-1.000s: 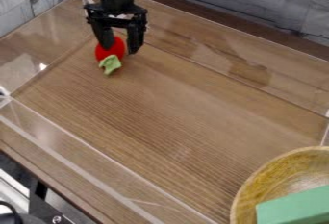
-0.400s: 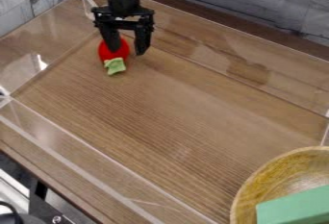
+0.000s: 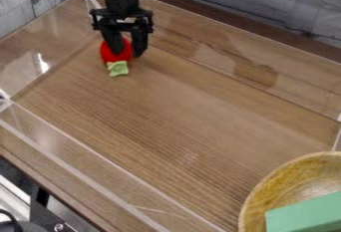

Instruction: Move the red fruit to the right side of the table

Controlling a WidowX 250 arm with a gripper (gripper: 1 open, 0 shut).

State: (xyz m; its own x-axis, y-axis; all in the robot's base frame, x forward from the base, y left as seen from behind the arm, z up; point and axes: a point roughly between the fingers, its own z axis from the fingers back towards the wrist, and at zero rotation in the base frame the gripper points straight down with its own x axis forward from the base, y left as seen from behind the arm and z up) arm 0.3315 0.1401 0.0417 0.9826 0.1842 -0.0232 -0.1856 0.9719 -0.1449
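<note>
Compared with a moment before, the black claw (image 3: 122, 48) has drawn its two fingers nearer together, so they now stand close on both sides of the red fruit (image 3: 112, 51). If they already press it, I cannot tell. The fruit lies in the same place as earlier, at the far left part of the bench (image 3: 173, 116), its pale green leafy cap (image 3: 119, 68) pointing toward the camera. The fruit is matte and rounded. The bench is light brown wood grain with low clear walls. Far from the fruit, at the near right corner, is a round yellowish bowl (image 3: 273, 191) with a green block (image 3: 306, 219) in it.
</note>
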